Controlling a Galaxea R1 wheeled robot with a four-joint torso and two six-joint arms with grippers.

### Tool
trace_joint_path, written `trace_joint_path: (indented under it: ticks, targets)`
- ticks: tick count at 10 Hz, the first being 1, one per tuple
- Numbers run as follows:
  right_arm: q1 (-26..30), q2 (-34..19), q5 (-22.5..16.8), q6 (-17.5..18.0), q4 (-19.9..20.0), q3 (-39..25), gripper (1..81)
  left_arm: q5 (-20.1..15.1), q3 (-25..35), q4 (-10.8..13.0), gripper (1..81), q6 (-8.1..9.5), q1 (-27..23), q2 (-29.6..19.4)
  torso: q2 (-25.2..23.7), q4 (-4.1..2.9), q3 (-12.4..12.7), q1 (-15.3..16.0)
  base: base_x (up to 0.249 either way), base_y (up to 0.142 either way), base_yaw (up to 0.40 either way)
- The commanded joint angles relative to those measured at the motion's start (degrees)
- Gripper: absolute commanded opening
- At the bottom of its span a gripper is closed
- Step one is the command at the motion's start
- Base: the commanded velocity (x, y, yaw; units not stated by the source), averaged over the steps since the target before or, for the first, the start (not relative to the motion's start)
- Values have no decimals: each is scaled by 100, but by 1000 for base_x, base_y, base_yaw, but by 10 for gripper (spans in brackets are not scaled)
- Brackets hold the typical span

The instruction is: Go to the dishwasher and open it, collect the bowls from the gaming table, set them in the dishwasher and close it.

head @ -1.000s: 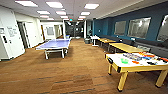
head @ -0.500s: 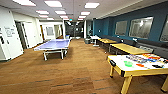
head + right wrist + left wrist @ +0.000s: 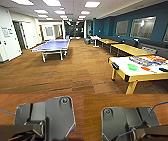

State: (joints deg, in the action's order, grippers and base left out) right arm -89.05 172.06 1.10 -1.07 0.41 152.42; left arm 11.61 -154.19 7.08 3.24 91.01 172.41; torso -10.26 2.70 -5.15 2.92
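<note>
The room is a long recreation hall with a brown wood-pattern floor (image 3: pixel 82 72), a blue wall (image 3: pixel 150 15) on the right and a corridor opening at the far end. The largest item is a blue ping-pong table (image 3: pixel 52 45) standing left of centre, well apart from everything else. Two yellow wood-topped tables (image 3: pixel 130 48) run along the blue wall. Nearest the camera, at lower right, stands the gaming table (image 3: pixel 120 62): a white top on a yellow frame, its long axis running away to the right and out of the head view. On that top lie the bowls: the green bowl (image 3: pixel 132 66) near the middle of the visible top and the orange-red bowl (image 3: pixel 145 68) just beside it on the right; bright multicoloured items sit farther back on the same top. The governing relation is this: the bowls lie forward and to the right of the robot, so the right arm is judged the nearer one for a later pick. Both wrist views look straight down at the floor past the dark wrist plates, which indicates both arms hang low at the robot's sides and well apart from the table. Finger state cannot be told for either gripper. The dishwasher cannot be located among what is visible.
</note>
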Motion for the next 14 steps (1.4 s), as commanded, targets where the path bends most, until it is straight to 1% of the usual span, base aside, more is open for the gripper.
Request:
trace_joint_path:
  ticks: [1,6,9,12,14]
  targets:
    - [313,15,-268,-33,38,-12,811,-238,11,47,811,-8,-281,4,0,0,0,0,276,0,0]
    - [348,77,-285,-33,29,-3,811,-273,11,39,811,-17,-272,13,0,0,0,-2,275,0,0]
    - [365,112,-285,-33,29,-3,811,-282,11,21,811,-17,-272,13,2,0,-2,4,225,0,0]
    - [357,112,-303,-33,29,50,811,-282,11,21,811,-17,-281,31,7,0,-2,11,110,0,0]
    - [348,121,-294,-25,38,50,811,-282,11,30,811,-17,-281,39,5,0,-2,9,0,0,0]
